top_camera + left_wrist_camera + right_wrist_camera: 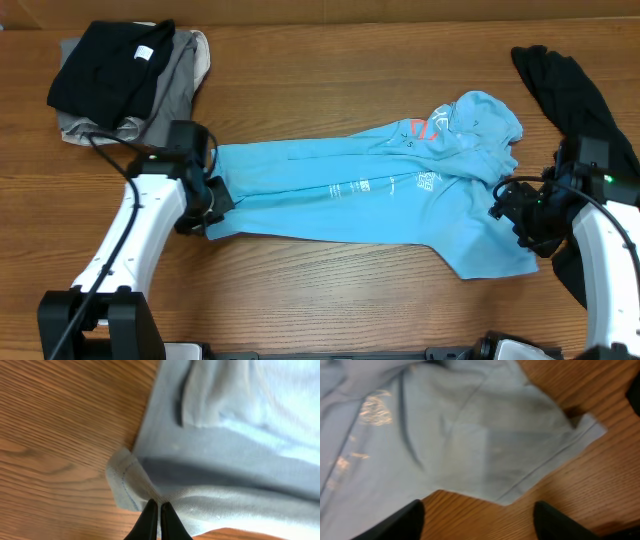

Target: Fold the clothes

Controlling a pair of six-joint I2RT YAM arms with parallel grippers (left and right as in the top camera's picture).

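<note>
Low in the frame, our left gripper [159, 507] pinches the blue T-shirt [240, 460] hem. Our right gripper [477, 515], fingers apart, should grab the sleeve [520, 445] edge snugly.

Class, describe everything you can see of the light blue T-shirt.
The T-shirt is soft light blue cloth with white print and an orange mark. It lies rumpled on the table, stretched sideways, one short sleeve spread flat. The left gripper pinches its hem; the right gripper hovers open over the sleeve.
</note>
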